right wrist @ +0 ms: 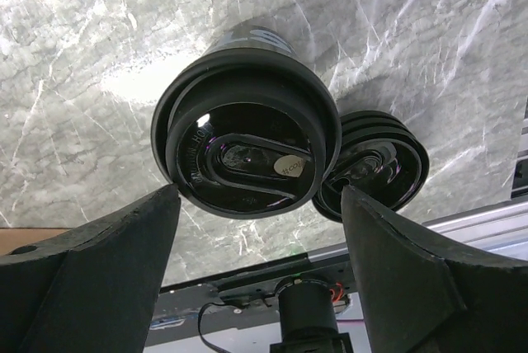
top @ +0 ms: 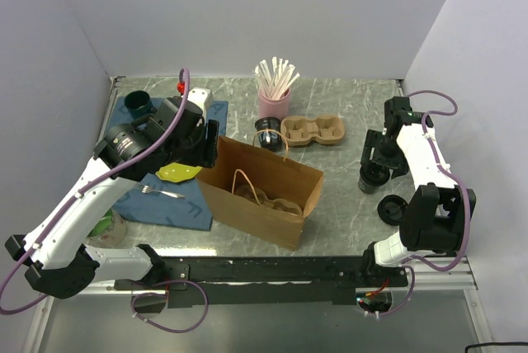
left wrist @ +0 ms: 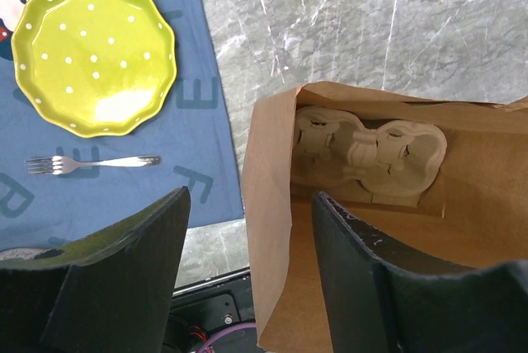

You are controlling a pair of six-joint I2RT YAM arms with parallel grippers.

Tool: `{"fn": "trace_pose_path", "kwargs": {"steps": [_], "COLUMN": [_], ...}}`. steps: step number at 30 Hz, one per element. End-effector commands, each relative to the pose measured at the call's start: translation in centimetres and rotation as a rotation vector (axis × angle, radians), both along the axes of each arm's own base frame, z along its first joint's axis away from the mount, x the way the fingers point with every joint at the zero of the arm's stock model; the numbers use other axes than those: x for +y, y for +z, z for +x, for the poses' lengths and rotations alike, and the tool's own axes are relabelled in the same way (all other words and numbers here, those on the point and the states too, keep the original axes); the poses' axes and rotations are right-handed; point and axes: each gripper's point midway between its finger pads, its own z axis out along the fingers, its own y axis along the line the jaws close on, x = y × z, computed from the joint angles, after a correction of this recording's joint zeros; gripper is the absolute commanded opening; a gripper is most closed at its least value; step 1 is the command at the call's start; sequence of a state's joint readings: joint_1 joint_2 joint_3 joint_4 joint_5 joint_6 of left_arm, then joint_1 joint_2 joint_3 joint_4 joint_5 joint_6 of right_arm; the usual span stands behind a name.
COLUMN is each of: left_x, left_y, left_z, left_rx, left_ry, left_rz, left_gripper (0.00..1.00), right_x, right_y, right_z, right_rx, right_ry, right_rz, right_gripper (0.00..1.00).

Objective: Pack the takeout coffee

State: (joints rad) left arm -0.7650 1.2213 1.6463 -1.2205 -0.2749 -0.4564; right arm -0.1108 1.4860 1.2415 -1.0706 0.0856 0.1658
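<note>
A brown paper bag [top: 264, 196] stands open mid-table with a pulp cup carrier [left wrist: 371, 155] lying inside it. My left gripper [left wrist: 252, 229] is open and straddles the bag's left wall [left wrist: 272, 204], one finger outside and one inside, without pinching the paper. On the right stands a black coffee cup with a black lid [right wrist: 247, 147]. My right gripper [right wrist: 260, 229] hovers open just above it, a finger on each side. A loose black lid [right wrist: 379, 167] lies beside that cup. A second black cup [top: 268, 132] stands behind the bag.
A second pulp carrier [top: 313, 131] and a pink cup of wooden stirrers [top: 275, 97] sit at the back. On the blue mat [top: 165, 196] at the left lie a yellow-green plate [left wrist: 91, 52] and a fork [left wrist: 91, 162], with a teal cup [top: 137, 104] behind.
</note>
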Motion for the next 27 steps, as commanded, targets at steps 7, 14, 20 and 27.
{"fn": "trace_pose_path", "kwargs": {"steps": [7, 14, 20, 27], "left_x": [0.1, 0.2, 0.4, 0.4], "left_y": [0.6, 0.5, 0.5, 0.6], "left_z": [-0.1, -0.1, -0.2, 0.0], "left_rx": [-0.017, -0.019, -0.021, -0.027], "left_ry": [-0.02, -0.018, -0.015, -0.015], "left_rz": [-0.003, 0.001, 0.007, 0.01], "left_gripper": [0.67, 0.67, 0.67, 0.68], "right_x": [0.3, 0.1, -0.3, -0.5], "right_y": [3.2, 2.2, 1.4, 0.6], "right_z": [1.4, 1.4, 1.8, 2.1], "right_rx": [-0.116, -0.092, -0.072, -0.053], "right_ry": [0.003, -0.003, 0.0, 0.003], "right_rz": [0.007, -0.004, -0.02, -0.029], "right_gripper": [0.86, 0.87, 0.86, 0.86]}}
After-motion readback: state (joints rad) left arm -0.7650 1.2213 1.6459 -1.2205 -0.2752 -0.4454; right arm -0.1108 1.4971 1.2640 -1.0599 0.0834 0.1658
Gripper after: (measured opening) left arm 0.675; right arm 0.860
